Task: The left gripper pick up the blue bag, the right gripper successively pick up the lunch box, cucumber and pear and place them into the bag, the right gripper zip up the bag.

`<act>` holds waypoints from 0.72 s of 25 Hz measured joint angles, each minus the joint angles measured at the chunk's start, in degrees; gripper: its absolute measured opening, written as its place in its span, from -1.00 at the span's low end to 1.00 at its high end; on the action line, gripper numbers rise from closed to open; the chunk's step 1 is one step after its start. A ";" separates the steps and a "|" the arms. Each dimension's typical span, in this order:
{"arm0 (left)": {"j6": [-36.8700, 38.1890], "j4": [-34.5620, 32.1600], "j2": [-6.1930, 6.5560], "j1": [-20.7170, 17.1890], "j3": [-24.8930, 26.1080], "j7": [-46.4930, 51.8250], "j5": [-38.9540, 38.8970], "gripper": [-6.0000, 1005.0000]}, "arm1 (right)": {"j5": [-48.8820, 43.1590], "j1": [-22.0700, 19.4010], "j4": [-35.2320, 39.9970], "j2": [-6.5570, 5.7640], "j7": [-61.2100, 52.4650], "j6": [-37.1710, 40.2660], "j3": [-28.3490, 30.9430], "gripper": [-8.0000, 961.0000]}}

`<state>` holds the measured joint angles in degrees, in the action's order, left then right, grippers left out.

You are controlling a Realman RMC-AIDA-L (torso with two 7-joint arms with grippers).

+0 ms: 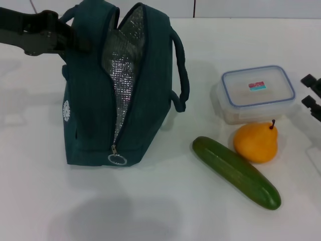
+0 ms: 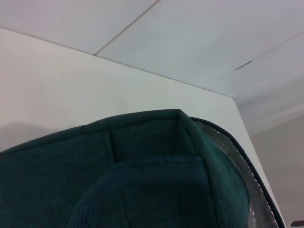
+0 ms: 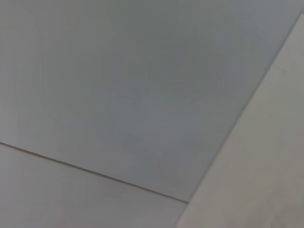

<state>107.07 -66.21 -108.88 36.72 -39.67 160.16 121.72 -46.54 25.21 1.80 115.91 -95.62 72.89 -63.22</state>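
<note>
Head view: left pincer (image 1: 75, 37) pinching woven blue bag (image 1: 90, 100), foil lining crinkled; right pincer (image 1: 312, 95) state unclear.

The left gripper (image 1: 75, 37) is holding the blue bag (image 1: 118, 90) at its upper rim, where its fingers are hiding behind the fabric. The right gripper (image 1: 312, 95) is being cut off at the head view's right edge, leaving only two black tips. The bag's right handle is arching out beside its body.
</note>
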 joint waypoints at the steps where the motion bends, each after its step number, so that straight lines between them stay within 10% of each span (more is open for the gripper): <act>1: 0.00 -0.06 0.00 0.01 -0.02 0.02 0.00 -0.91 | 0.00 0.45 -0.04 0.05 -0.46 -1.05 -0.31 0.56; 18: 0.07 -0.15 0.16 0.75 -0.15 -0.11 0.07 -0.91 | 0.06 7.28 -0.40 0.27 -2.16 -8.76 -0.77 0.52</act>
<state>107.14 -66.36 -108.72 37.47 -39.82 160.05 121.80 -46.49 32.49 1.40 116.19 -97.78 64.13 -63.99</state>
